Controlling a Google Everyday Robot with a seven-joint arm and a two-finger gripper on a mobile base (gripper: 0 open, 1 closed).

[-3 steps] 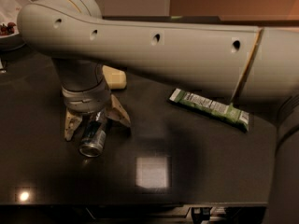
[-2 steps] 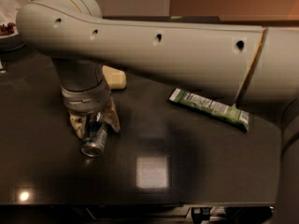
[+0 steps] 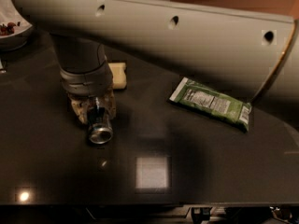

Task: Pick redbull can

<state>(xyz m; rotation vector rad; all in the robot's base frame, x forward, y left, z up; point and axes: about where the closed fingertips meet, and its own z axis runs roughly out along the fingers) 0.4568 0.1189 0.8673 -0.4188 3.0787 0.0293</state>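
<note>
The redbull can point(image 3: 100, 131) is held on its side just above the dark table point(image 3: 210, 162), its shiny silver end facing the camera. My gripper point(image 3: 95, 110) reaches straight down from the big beige arm point(image 3: 187, 36) and sits over the can's far part. Its fingers point(image 3: 78, 110) press against both sides of the can, so it is shut on the can. The can is a little way off the table. Most of the can's body is hidden under the gripper.
A yellow sponge point(image 3: 117, 74) lies just behind the gripper. A green snack bag point(image 3: 212, 103) lies to the right. A white bowl point(image 3: 13, 33) with food stands at the far left corner. The table's front edge point(image 3: 149, 204) runs along the bottom.
The fingers were spread wide around the can and have closed in on its sides. The gripper has risen a little with the can.
</note>
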